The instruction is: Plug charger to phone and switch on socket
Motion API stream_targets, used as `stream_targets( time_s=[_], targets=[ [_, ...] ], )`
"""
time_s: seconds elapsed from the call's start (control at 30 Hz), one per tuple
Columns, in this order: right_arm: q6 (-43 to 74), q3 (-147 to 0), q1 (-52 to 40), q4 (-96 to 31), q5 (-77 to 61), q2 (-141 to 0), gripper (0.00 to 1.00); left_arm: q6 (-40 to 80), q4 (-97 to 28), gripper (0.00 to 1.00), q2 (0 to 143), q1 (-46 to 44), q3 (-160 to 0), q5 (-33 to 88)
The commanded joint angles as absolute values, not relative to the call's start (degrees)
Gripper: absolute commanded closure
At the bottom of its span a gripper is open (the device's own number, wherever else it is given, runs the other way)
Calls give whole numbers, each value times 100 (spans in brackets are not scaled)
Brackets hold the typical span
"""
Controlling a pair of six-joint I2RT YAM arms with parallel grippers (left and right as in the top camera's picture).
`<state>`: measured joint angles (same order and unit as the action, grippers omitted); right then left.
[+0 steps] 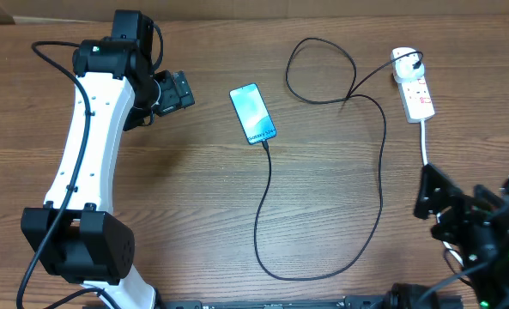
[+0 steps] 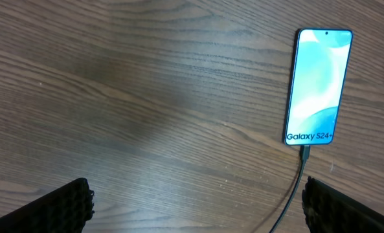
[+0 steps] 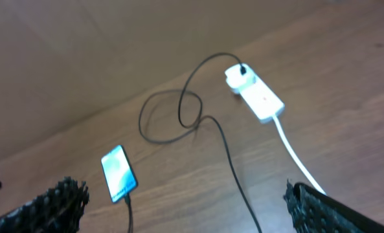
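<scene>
The phone [image 1: 253, 113] lies face up mid-table, its screen lit blue-white; it also shows as phone [image 2: 318, 86] and phone [image 3: 118, 173]. The charger [image 1: 381, 163], a thin black cable, runs from the phone's lower end in a long loop up to a white adapter [image 1: 403, 59] seated in the socket [image 1: 417, 97]. The cable tip sits in the phone's bottom edge [image 2: 304, 151]. My left gripper [image 1: 178, 91] hangs open left of the phone, nothing between its fingers [image 2: 65, 208]. My right gripper [image 1: 432, 194] is open at the lower right, below the socket [image 3: 261, 99].
The socket's thick white cord [image 1: 426, 146] runs down the right side toward my right arm. The cable makes a loose loop [image 1: 321, 70] between the phone and the socket. Bare wooden tabletop [image 1: 194, 189] lies between the arms.
</scene>
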<state>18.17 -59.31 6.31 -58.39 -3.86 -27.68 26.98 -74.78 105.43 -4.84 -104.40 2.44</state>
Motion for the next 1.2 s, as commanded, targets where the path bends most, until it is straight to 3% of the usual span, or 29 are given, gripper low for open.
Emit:
stream_targets(
  time_s=[0.0,0.3,0.77,1.0,1.17],
  targets=[
    [1747,-5057,416,-5336,-482,-2163,0,2657,-7470,0,10512,-491,-10484,191],
    [1321,-3306,58,-3857,-534,-1546,0,2657,-7470,0,10512,-491,-10484,191],
    [1184,-2274,21,-3096,-523,-401,0,2659,-7470,0,10512,-491,-10484,191],
    [969,-1291,-1,-1594,-460,-43,0,2657,-7470,0,10512,-491,-10484,191],
    [862,-1063,-1,-1302,-392,-16,0,2659,-7470,0,10512,-491,-10484,191]
  ],
)
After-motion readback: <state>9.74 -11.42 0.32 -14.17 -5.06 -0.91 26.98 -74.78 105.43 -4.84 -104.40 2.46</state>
